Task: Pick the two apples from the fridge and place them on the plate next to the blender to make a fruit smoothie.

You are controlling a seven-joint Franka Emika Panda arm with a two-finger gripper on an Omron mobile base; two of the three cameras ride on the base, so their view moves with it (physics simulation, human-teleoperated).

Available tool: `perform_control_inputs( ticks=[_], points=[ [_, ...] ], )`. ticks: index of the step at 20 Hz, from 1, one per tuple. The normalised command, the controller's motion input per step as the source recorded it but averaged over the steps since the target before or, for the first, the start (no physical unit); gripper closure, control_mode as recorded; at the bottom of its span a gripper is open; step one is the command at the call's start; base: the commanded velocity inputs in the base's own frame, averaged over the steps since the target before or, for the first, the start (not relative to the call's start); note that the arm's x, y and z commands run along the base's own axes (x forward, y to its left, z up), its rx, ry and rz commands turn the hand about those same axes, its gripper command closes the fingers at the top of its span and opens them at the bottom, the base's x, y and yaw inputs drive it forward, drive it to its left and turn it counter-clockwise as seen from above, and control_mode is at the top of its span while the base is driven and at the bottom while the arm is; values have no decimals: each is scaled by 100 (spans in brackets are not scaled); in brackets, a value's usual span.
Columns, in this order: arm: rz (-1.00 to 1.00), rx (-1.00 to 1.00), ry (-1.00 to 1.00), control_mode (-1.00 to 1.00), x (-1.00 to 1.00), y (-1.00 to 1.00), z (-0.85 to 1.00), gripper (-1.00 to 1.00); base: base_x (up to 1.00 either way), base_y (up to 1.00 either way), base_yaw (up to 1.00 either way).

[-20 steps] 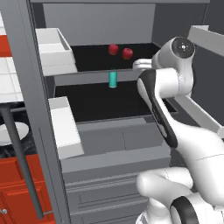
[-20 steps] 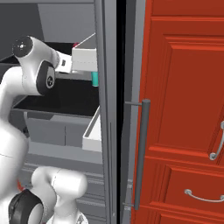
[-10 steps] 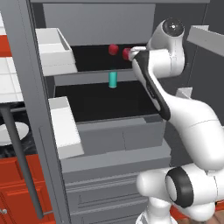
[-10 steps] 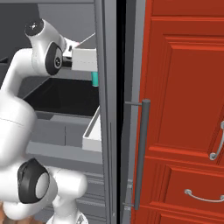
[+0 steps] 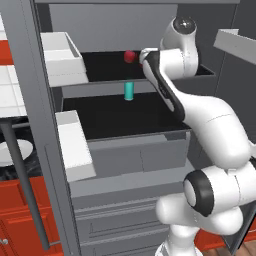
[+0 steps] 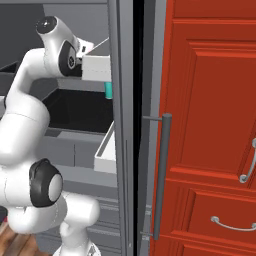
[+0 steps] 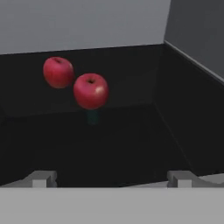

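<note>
In the hand view, the two apples sit side by side on the black upper shelf of the fridge (image 5: 100,30): one apple (image 7: 90,90) is nearer, the other apple (image 7: 58,72) lies behind it to the left. My gripper (image 7: 110,179) is open and empty, a short way in front of them and level with the shelf. From the left base view one apple (image 5: 129,56) shows beside my wrist, which covers the other. The white plate (image 5: 11,151) lies on the counter at the far left, partly behind the fridge door. The blender is out of view.
A teal cylinder (image 5: 129,91) stands on the lower black shelf. Pale door bins (image 5: 60,60) and the long dark bar handle (image 5: 25,185) hang on the open door at left. Red cabinets (image 6: 210,125) fill the right side beyond the door edge (image 6: 122,125).
The arm has risen and reached into the upper shelf. The hand has swung left toward the apples and now covers one of them in the left base view.
</note>
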Motion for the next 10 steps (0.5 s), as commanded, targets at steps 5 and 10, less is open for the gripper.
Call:
perform_control_inputs(
  ticks=[5, 10],
  points=[
    [0, 0, 1, -100, 52, 12, -10, -100, 0, 0, 0],
    [0, 0, 0, -100, 50, 0, -9, -100, 0, 0, 0]
  ],
)
